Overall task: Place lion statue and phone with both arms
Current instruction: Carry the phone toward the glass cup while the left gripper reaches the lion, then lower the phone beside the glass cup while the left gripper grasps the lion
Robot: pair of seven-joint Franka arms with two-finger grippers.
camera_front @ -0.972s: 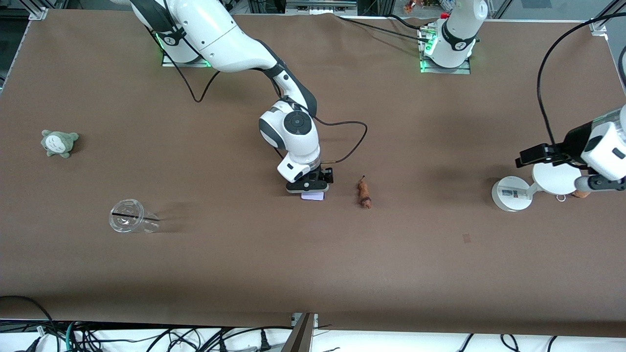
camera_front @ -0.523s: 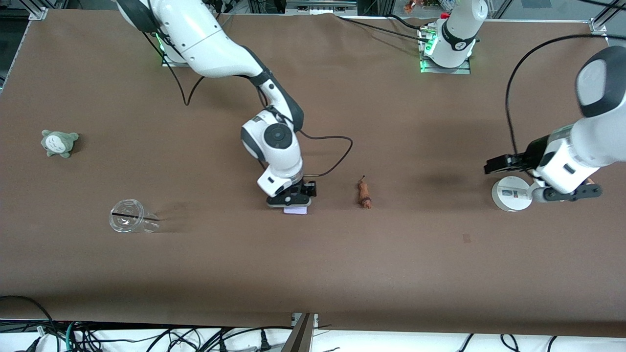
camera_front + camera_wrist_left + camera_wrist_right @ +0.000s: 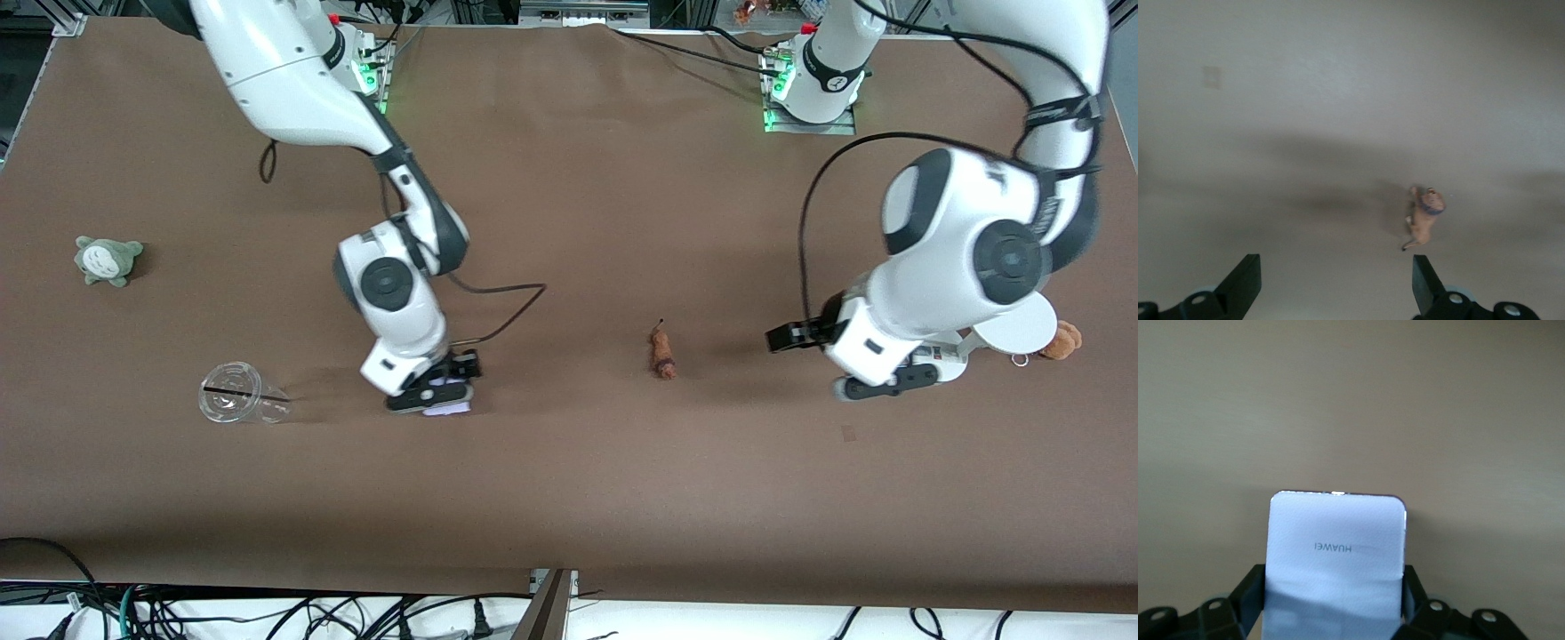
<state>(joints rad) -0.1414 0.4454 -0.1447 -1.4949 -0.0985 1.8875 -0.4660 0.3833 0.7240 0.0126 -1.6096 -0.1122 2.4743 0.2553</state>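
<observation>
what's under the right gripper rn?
The phone, clamped between the right gripper's fingers over brown tablecloth. The front view shows only its pale edge; whether it touches the cloth can't be seen.

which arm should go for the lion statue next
Left. Its claw is open over bare table beside the lion statue, which shows just ahead in its wrist view. The right claw is shut on the phone.
</observation>
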